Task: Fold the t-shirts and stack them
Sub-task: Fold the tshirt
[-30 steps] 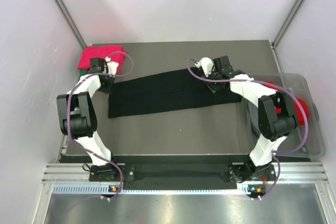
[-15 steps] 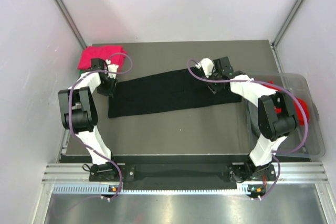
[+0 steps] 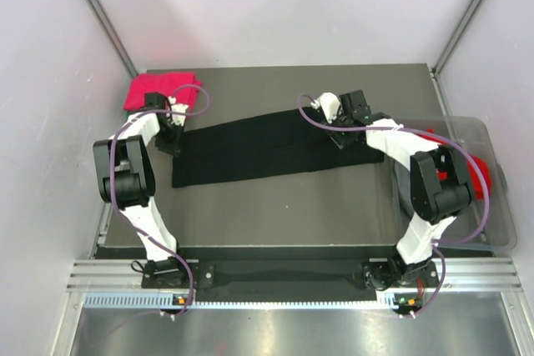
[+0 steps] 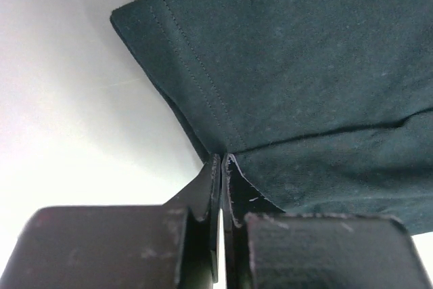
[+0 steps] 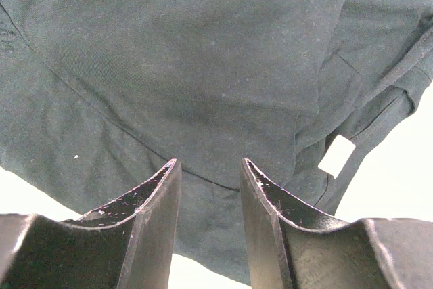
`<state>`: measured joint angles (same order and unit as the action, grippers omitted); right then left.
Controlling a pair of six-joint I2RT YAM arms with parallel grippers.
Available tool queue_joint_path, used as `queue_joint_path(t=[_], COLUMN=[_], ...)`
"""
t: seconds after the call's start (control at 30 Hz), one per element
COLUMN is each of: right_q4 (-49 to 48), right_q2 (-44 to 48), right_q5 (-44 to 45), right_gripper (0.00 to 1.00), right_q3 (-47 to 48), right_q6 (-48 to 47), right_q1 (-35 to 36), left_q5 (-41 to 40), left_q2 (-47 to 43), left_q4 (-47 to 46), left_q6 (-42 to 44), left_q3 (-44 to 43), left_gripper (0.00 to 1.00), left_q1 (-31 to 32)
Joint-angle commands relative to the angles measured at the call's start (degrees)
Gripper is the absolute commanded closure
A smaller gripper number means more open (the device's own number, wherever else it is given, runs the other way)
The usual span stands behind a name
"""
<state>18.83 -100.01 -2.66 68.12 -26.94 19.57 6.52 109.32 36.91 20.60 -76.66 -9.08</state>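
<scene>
A black t-shirt (image 3: 259, 146) lies folded into a long band across the middle of the table. My left gripper (image 3: 171, 141) is at its left end. In the left wrist view the fingers (image 4: 221, 167) are pressed together right at the hem of the black t-shirt (image 4: 304, 65), with no cloth between them. My right gripper (image 3: 338, 135) is over the right end. In the right wrist view it (image 5: 210, 167) is open just above the black cloth (image 5: 189, 65), with the white tag (image 5: 336, 156) to its right. A folded pink-red t-shirt (image 3: 158, 89) lies at the back left corner.
A clear plastic bin (image 3: 492, 206) stands off the table's right edge and holds red cloth (image 3: 477, 174). Metal frame posts rise at the back corners. White walls close in on both sides.
The left arm has drawn in a little and its gripper has settled at the black shirt's left edge. The right arm and the shirt have not moved.
</scene>
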Motion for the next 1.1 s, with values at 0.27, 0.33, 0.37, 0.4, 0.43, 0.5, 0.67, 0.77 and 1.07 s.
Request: queue_joint_path(t=[0.27,0.33,0.37,0.4,0.43,0.5,0.67,0.77,1.07], right_q4=[-2.31,-2.48,-2.48,-2.48,-2.57,-2.57,-2.74,-3.53,-1.19], right_q2=[0.60,0.52,0.60,0.52,0.43,0.34,0.78,1.13,2.80], right_q5=[0.46,0.46,0.46,0.46,0.46,0.46,0.81,2.30,5.13], right_gripper=[0.60,0.60,0.60,0.60,0.60,0.60,0.60,0.60,0.58], right_q3=[-0.53,-0.62,-0.53,-0.70,-0.62,-0.62,-0.88,-1.23,2.80], right_q6=[-0.04,-0.04,-0.04,-0.04,-0.04,-0.04,-0.04,0.65,8.30], right_q1=[-1.12,-1.20,-1.20,-1.20,-1.20,-1.20,-1.38,-1.55,-9.45], left_q5=[-5.73,-6.08,-7.65,-7.58,-7.58,-7.75,-8.28,-7.93,5.94], left_q2=[-6.82,-7.89,-8.41,-8.51,-8.42,-7.89,-8.41,-10.17,-22.98], left_q4=[-9.39,-11.93,-12.38,-12.56,-12.73,-12.56,-13.52,-15.28,-10.56], left_q6=[-1.70,-1.70,-1.79,-1.79,-1.97,-2.41,-3.55,-3.38,11.54], left_q3=[2.73,3.97,4.59,4.77,4.77,4.59,5.73,7.14,15.30], left_gripper=[1.00,1.00,1.00,1.00,1.00,0.96,0.66,0.61,0.53], left_q1=[-0.41,-0.41,-0.41,-0.41,-0.41,-0.41,-0.41,-0.32,3.54])
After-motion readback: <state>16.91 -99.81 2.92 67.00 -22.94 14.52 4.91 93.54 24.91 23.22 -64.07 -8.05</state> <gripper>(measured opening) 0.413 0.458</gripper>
